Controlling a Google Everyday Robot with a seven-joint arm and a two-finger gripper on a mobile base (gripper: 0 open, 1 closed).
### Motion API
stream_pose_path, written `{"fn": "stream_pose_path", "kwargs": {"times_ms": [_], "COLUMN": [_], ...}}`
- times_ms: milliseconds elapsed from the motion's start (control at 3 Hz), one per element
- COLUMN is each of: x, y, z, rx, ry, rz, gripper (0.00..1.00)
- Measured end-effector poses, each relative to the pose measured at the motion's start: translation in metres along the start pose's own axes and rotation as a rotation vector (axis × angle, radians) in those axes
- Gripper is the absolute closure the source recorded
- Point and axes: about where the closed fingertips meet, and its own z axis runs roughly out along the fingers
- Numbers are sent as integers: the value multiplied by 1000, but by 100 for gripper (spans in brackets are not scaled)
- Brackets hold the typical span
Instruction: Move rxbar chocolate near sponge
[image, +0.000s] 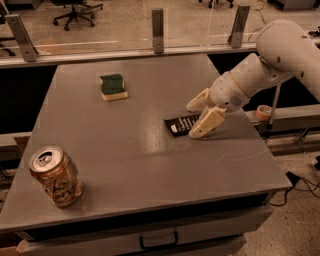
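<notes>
The rxbar chocolate (181, 124) is a flat black wrapper with white lettering, lying on the grey table right of centre. My gripper (199, 116) is at its right end, open, with one cream finger (206, 123) low in front of the bar's right end and the other (198, 100) behind it. The bar's right end is hidden by the fingers. The sponge (113, 86), dark green top over a pale base, sits at the back left of the table, well apart from the bar.
A tan soda can (56, 176) stands at the table's front left corner. The grey table (135, 165) ends just right of the gripper. A glass barrier with metal posts (158, 30) runs behind the table. A tape roll (263, 112) sits on a ledge to the right.
</notes>
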Motion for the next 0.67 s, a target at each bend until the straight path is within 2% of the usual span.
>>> {"fn": "stream_pose_path", "kwargs": {"times_ms": [667], "x": [-4], "y": [-4], "z": [-9], "rx": [37], "ry": [-2], "rz": [-22], "gripper": [87]}}
